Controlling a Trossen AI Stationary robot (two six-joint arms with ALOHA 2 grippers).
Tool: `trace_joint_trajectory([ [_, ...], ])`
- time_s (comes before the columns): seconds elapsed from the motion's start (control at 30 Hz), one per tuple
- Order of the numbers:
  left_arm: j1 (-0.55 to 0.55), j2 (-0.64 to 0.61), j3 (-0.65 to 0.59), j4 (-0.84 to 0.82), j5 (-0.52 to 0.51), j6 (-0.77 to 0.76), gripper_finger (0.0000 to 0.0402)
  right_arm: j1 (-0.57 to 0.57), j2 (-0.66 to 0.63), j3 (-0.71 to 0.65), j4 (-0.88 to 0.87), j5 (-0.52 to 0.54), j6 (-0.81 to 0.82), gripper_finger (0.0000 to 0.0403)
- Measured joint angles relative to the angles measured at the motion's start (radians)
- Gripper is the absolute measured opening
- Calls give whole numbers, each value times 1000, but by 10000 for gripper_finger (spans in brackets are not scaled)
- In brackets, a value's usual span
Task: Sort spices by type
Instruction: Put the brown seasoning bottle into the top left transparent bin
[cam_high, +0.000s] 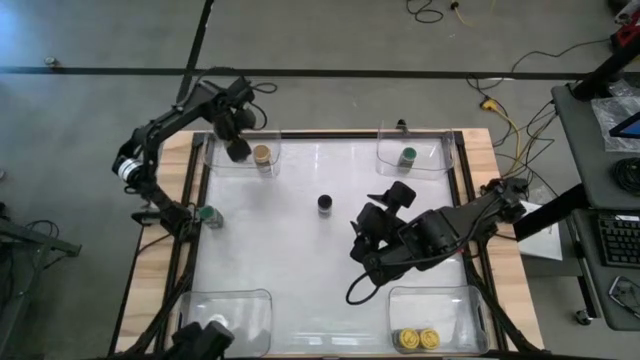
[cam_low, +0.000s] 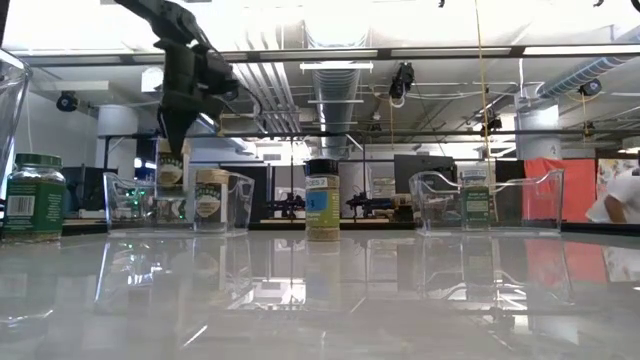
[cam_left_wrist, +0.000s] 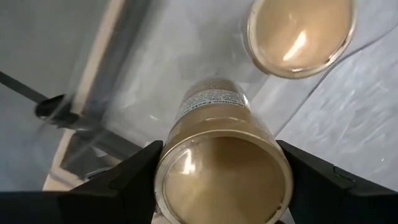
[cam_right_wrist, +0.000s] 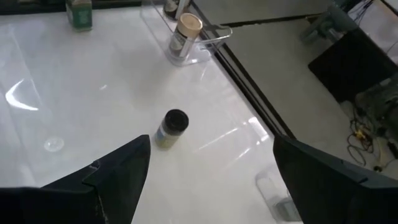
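Left jaws (cam_left_wrist: 221, 180) clamp tan-lidded jar (cam_left_wrist: 222, 168) over far-left tub (cam_high: 268, 165).

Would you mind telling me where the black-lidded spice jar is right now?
In the high view the black-lidded jar stands alone near the table's middle, just ahead of the open right gripper, between the far tubs holding the tan-lidded jar and green-lidded jar.

A big white table (cam_high: 300, 250) has a dark edge and wood along its sides. Four clear plastic tubs sit at its corners: one at the far left (cam_high: 215, 155), one at the far right (cam_high: 432, 148), one at the near left (cam_high: 240, 305) and one at the near right (cam_high: 455, 300). Cables (cam_high: 505, 110) lie on the grey floor. A keyboard (cam_high: 620, 240) rests on a desk beside the table.
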Motion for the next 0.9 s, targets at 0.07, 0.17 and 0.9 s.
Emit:
trace_joint_trajectory([
  [0.07, 1, 4, -27, 15, 1, 15, 258, 6, -17, -22, -1, -1, 25, 333],
  [0.17, 1, -11, -66, 89, 2, 30, 258, 9, -42, -56, -2, -2, 56, 333],
  [0.9, 0, 19, -167, 193, 46, 30, 258, -12, -64, -87, 1, -2, 58, 330],
])
